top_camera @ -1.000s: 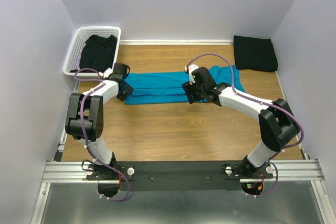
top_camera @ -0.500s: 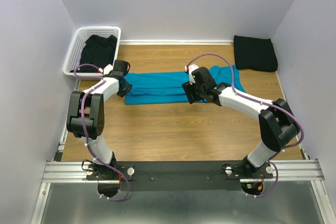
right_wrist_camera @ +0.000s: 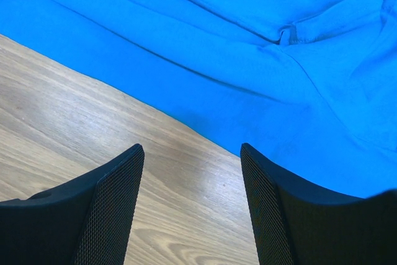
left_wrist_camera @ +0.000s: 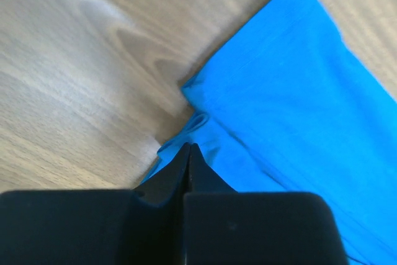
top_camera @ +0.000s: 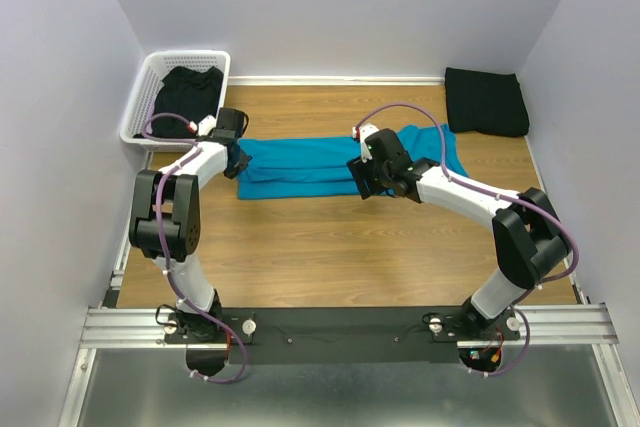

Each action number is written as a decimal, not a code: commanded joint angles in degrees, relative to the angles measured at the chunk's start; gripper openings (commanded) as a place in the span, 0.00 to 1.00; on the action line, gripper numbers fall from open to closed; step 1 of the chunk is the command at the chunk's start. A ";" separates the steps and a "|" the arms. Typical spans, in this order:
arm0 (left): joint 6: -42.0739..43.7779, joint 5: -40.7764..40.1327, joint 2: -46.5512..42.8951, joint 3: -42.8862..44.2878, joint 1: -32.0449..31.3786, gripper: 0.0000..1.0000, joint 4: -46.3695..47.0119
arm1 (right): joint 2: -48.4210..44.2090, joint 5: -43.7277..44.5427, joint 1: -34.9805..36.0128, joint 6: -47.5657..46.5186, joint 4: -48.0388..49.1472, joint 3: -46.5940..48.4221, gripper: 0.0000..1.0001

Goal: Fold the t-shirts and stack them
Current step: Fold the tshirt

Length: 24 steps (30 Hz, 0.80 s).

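Note:
A bright teal t-shirt [top_camera: 310,165] lies folded into a long band across the middle of the wooden table. My left gripper [top_camera: 238,159] is at its left end. In the left wrist view the left gripper [left_wrist_camera: 189,147] has its jaws pressed together on the puckered near corner of the teal t-shirt [left_wrist_camera: 298,103]. My right gripper [top_camera: 365,179] hovers at the band's front edge, right of centre. Seen from the right wrist, the right gripper [right_wrist_camera: 191,148] is open over bare wood, with the teal t-shirt [right_wrist_camera: 217,41] just beyond its fingertips. A folded black t-shirt [top_camera: 486,101] lies at the back right.
A white lattice basket [top_camera: 140,97] stands at the back left corner with a black t-shirt [top_camera: 187,95] crumpled inside. Walls close the table in on the left, back and right. Bare wood [top_camera: 330,247] stretches between the teal t-shirt and the arm bases.
My left gripper has closed from half open to shut at the teal t-shirt's left end and has shifted slightly toward the back. The right arm has not moved.

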 commanded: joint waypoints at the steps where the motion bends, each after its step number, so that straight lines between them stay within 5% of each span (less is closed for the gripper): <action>1: 1.91 -3.28 -0.15 3.58 -0.12 0.00 -1.34 | 0.68 0.66 -0.08 0.22 0.24 0.66 0.71; 9: 3.59 -2.66 2.31 7.20 -0.20 0.00 -3.89 | 6.04 1.01 -0.17 -4.35 1.03 7.07 0.71; 15: 1.65 -2.32 -1.20 1.32 -0.12 0.27 -1.61 | 6.49 -0.74 -0.17 -3.65 1.03 7.17 0.71; 24: 2.62 0.41 -1.72 -4.14 0.67 0.41 4.09 | 4.73 -0.57 -0.08 -3.03 1.03 4.10 0.71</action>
